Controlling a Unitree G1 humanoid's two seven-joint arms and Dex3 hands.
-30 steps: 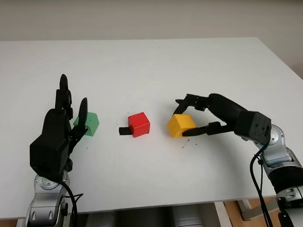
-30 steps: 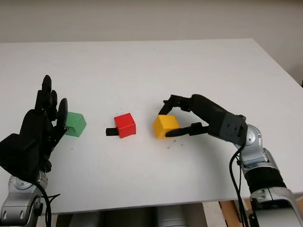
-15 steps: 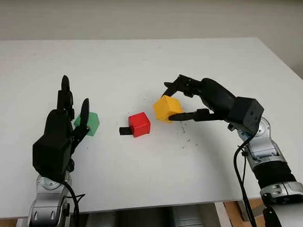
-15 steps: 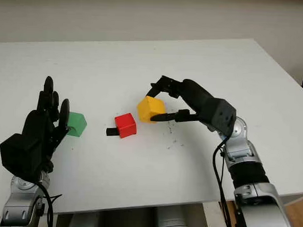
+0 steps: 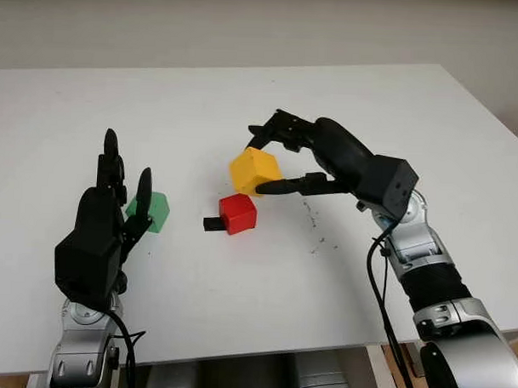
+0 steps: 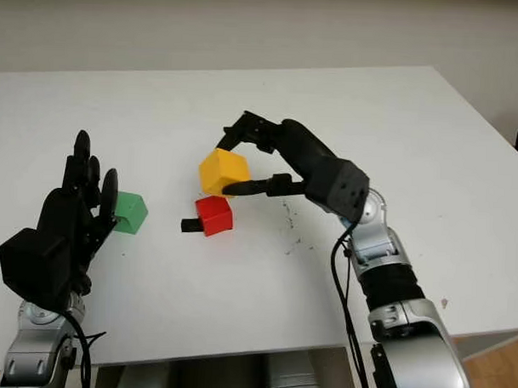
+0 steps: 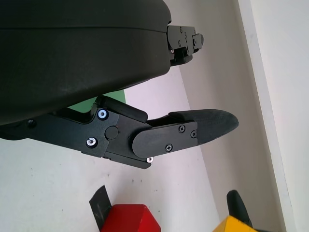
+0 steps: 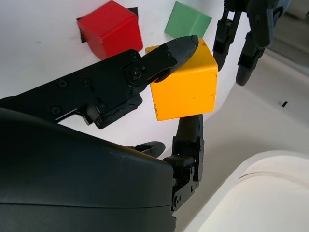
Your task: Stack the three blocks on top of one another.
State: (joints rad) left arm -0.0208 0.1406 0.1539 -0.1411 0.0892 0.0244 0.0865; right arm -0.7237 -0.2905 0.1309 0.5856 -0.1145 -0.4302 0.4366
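**Left eye view: yellow block carried over red, risk at placement**

We see the right hand (image 5: 281, 156) clamped on the yellow block (image 5: 255, 171), which hangs tilted in the air just above and slightly behind the red block (image 5: 238, 213). The red block sits on the white table (image 5: 347, 103) with a black strip running under it.

Risks, as we judge them:
- The tilt may land an edge first, so the yellow block slides off.
- A finger (image 8: 169, 53) below it may nudge the red block.

The left hand (image 5: 105, 214) is open, just beside the green block (image 5: 153, 211).

Count: three blocks (one yellow, one red, one green), one strip, two hands.
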